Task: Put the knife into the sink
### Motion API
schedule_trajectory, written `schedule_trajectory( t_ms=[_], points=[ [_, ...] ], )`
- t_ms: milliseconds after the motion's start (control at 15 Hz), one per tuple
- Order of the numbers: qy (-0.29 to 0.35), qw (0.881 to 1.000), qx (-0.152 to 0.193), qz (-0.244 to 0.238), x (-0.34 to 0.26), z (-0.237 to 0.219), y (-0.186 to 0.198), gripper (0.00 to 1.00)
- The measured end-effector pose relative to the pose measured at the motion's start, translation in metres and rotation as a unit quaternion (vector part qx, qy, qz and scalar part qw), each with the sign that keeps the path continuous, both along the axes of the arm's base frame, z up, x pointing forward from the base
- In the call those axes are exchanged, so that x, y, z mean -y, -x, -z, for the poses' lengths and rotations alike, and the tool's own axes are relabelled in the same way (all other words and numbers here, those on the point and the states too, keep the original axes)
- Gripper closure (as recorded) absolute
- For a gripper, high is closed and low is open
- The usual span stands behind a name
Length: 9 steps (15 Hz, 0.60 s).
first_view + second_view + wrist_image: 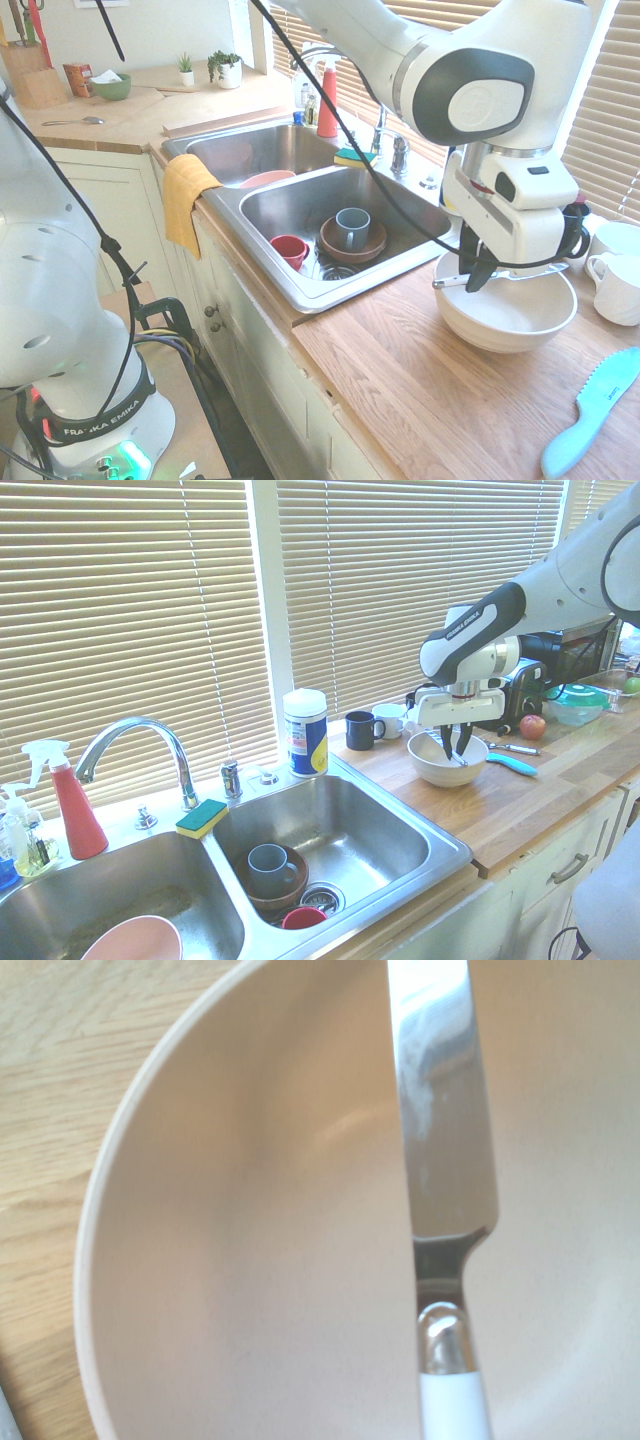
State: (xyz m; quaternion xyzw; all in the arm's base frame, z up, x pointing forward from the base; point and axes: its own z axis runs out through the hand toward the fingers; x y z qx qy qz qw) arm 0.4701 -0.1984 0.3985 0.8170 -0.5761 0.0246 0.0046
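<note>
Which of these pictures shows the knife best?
The wrist view: the knife fills the frame, shiny blade over the white bowl. In the first exterior view it shows on both sides of the gripper's fingers, across the bowl. The second exterior view barely shows it.

The wooden countertop [420, 380] runs along white cabinets and holds the stainless steel 2-basin sink [300, 205], set into it. To the arm's side of the sink a white bowl [505, 315] sits on the wood, with a light blue serrated knife [592, 412] lying near it by the front edge. Beside the bowl stand 2 white mugs [615, 285] and a dark mug [361, 730]. A red apple [532, 726] rests further along. At the far corner lie a spoon [75, 121], a green bowl [110, 87], 2 small potted plants [224, 68] and a wooden knife block [35, 75].
</note>
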Motion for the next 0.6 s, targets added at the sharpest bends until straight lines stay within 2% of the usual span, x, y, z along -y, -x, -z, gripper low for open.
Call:
schedule_trajectory(
  t_ms=[400, 600],
  points=[
    [0.001, 1.000, 0.002, -0.001, 0.000, -0.002, 0.000, 1.00],
    [0.001, 1.000, 0.023, -0.011, -0.012, -0.031, 0.000, 1.00]
  ],
)
